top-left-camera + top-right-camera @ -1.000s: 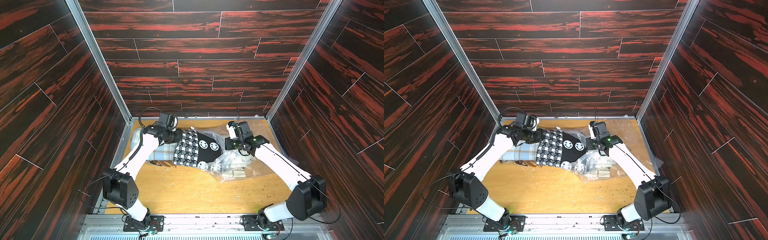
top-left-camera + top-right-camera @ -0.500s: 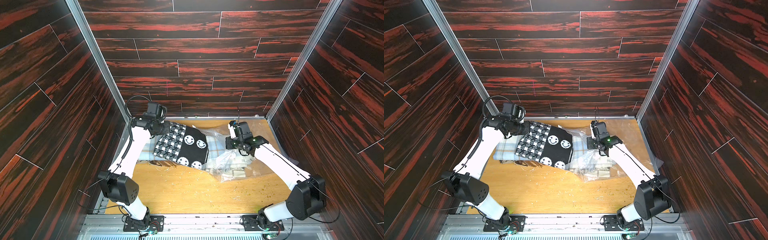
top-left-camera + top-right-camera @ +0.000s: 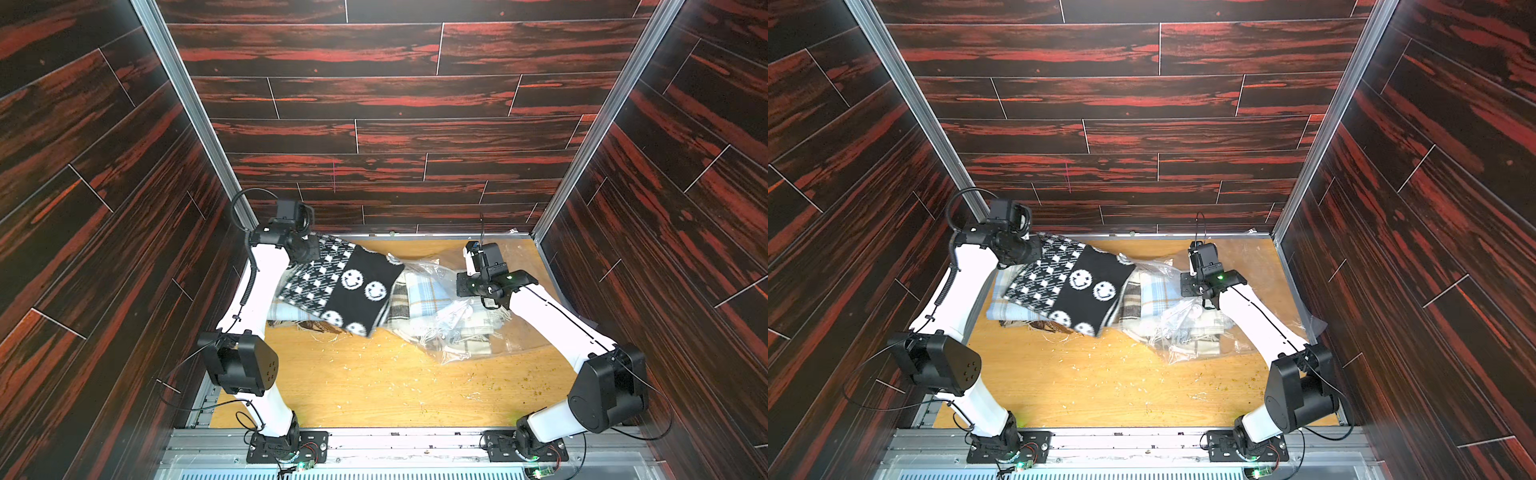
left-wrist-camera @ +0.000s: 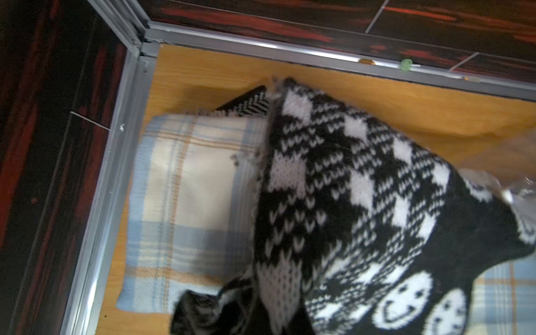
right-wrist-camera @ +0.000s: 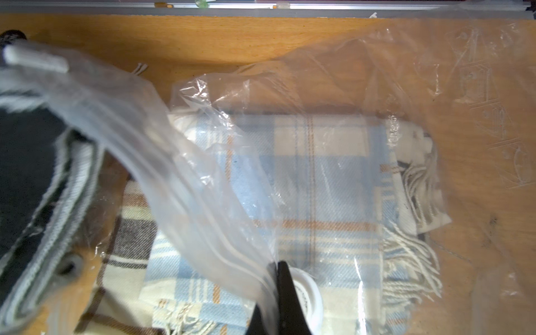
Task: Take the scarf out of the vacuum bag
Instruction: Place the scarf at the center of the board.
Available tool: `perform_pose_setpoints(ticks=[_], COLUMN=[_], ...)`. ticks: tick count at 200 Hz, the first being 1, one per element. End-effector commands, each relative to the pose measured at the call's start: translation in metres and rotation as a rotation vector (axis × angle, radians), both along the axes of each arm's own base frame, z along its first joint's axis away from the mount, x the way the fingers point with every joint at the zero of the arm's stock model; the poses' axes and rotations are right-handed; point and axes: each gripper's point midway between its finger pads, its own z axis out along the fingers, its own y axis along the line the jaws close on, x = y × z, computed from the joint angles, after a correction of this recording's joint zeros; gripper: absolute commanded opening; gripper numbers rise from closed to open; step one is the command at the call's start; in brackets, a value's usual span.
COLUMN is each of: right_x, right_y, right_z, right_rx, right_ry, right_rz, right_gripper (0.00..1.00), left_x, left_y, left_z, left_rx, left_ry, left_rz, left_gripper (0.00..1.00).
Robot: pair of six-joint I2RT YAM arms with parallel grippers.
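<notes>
Black-and-white knit: the knitted scarf [image 3: 345,286], patterned with checks and smiley faces, hangs raised from the left gripper [image 3: 311,250]. The fingers are buried in the fabric, and the gripper is clamped on the scarf's end. From that grip the scarf slopes down and away toward the right gripper [image 3: 463,286]. Its far corner touches the mouth of the vacuum bag [image 3: 440,332]. Whether that corner lies inside the mouth cannot be told from the top views.

Directly beneath the left gripper a folded blue plaid cloth [image 4: 188,188] lies on the wooden table [image 3: 374,386], outside the bag and partly covered by the hanging scarf. The metal back rail [image 4: 290,55] runs close behind this gripper.

The right gripper [image 5: 275,290] is closed, pinching the bag's zip-seal edge [image 5: 174,188] and holding that strip lifted. Just beside its fingertip sits the round white valve disc [image 5: 310,293]. Below this gripper, inside the clear plastic, lies a fringed blue-and-cream plaid scarf [image 5: 319,174], with a brown plaid cloth [image 5: 130,232] next to it nearer the mouth. Dark knit with a ribbed grey edge shows through the lifted strip on the side away from the valve.

Obstructions: the raised plastic strip crosses between the right gripper and the knit. Pale threads and small specks [image 3: 536,378] litter the table nearer the arm bases.
</notes>
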Motion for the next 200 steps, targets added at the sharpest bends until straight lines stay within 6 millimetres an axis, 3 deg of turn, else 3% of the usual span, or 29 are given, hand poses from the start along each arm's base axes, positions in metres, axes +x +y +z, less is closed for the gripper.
perform_pose_setpoints(ticks=[1,30,115,119,140,164,200], right_x=[0.001,0.002,0.003,0.003,0.003,0.003,0.004], right_y=[-0.01,-0.012,-0.018,-0.018,-0.02,-0.022,-0.021], right_z=[-0.005,-0.005,0.002,0.002,0.004,0.006,0.008], right_rx=[-0.034,-0.04,-0.048,-0.049,-0.056,-0.058,-0.049], right_ry=[0.016,0.02,0.007,0.008,0.004,0.001,0.0], right_rz=[-0.03,-0.035,-0.045,-0.044,-0.048,-0.051,-0.042], right_gripper=[0.0,0.0,0.0,0.0,0.0,0.0,0.0], left_x=[0.005,0.01,0.023,0.027,0.027,0.023,0.022], left_y=[0.025,0.043,0.081,0.082,0.094,0.114,0.125], left_z=[0.022,0.024,0.006,-0.005,-0.018,-0.025,-0.038], left_rx=[0.031,0.011,-0.081,-0.084,-0.054,-0.024,0.023], left_ry=[-0.069,-0.11,-0.125,-0.101,-0.075,-0.078,-0.046], left_rz=[0.081,0.14,0.246,0.248,0.289,0.359,0.377], left_gripper=[0.0,0.0,0.0,0.0,0.0,0.0,0.0])
